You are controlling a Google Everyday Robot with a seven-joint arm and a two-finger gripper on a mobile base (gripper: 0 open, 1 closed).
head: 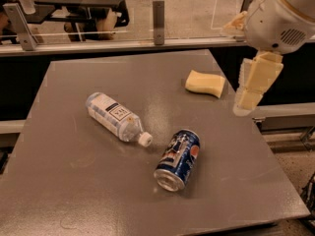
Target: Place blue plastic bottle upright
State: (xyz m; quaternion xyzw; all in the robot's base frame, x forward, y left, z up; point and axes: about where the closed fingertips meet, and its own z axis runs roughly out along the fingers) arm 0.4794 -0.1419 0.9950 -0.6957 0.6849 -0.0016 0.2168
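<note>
The blue plastic bottle (114, 116) lies on its side on the grey table (69, 181), left of centre. It is clear, with a white striped label, and its white cap (145, 139) points to the front right. My gripper (244, 106) hangs at the right edge of the table, pointing down. It is well to the right of the bottle, holds nothing and touches nothing.
A blue soda can (178, 159) lies on its side just right of the bottle's cap. A yellow sponge (205, 83) lies at the back right, close to my gripper. A glass barrier with metal posts (158, 14) runs along the table's far edge.
</note>
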